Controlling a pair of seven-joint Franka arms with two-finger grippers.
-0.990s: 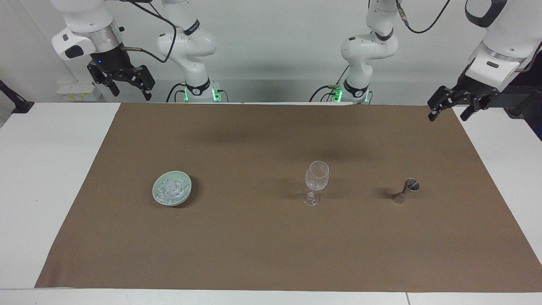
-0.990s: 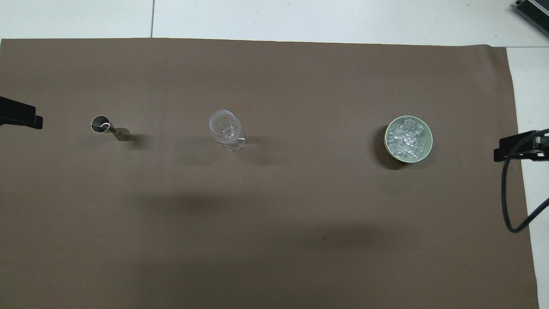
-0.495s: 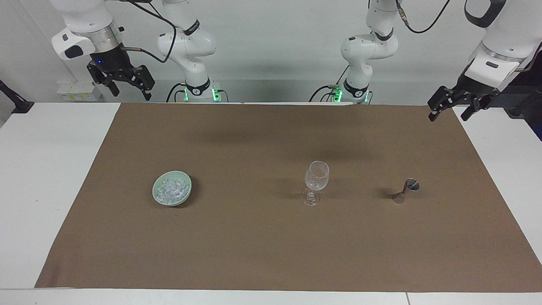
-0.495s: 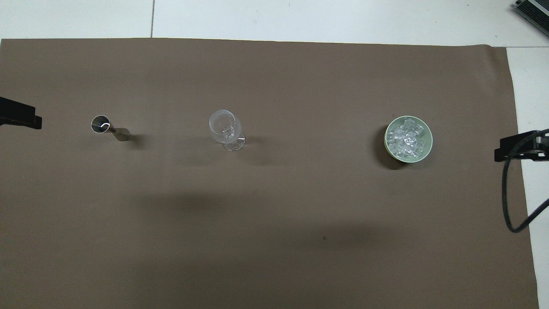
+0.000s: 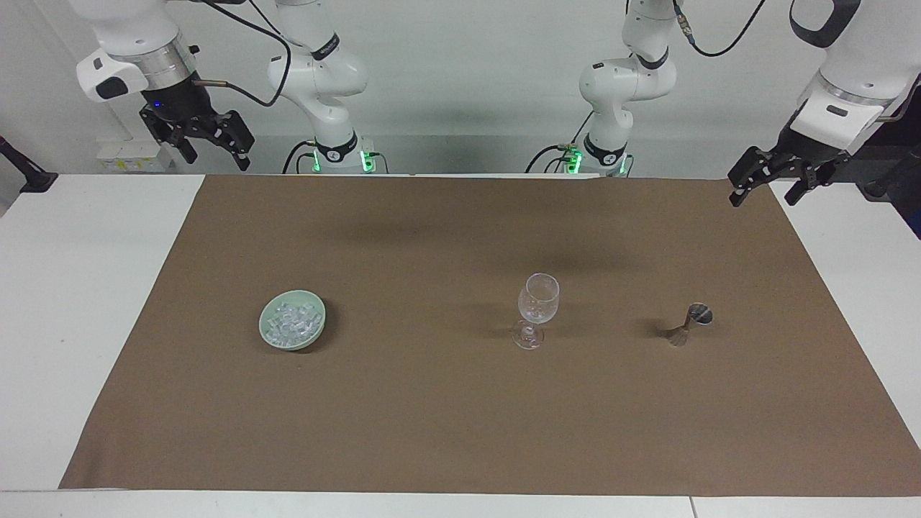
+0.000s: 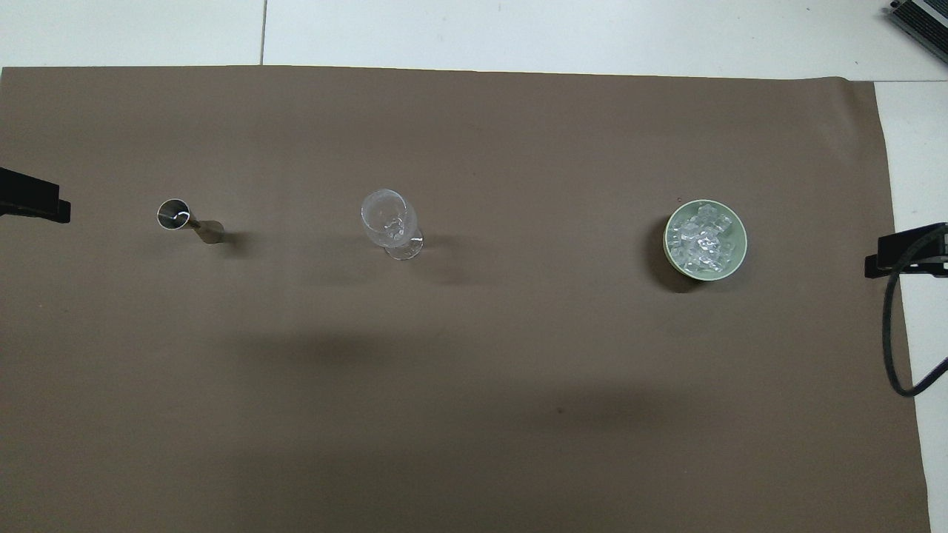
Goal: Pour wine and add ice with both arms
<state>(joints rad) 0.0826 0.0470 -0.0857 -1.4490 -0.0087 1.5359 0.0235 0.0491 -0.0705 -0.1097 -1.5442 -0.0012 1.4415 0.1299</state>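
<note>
Facing view: ice [image 5: 291, 322] is heaping in a bowl [image 5: 317, 332]; glass [image 5: 537, 302] and jigger [image 5: 691, 323] are standing upright, well apart; left gripper [image 5: 768, 185] and right gripper [image 5: 207, 149] are hanging open, empty, over the cloth's [image 5: 460, 417] ends.

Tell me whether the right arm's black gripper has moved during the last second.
Yes. The open right gripper has drifted outward, away from the pale green bowl, toward its own end of the table.

robot lab for sure, two big white jointed robot arms [image 5: 316, 72] bolted down at 12 o'clock with green status lights, black cables trailing off them, plain white wall, white table [image 5: 79, 302] under a flat brown paper sheet [image 5: 460, 424], no home clutter
</note>
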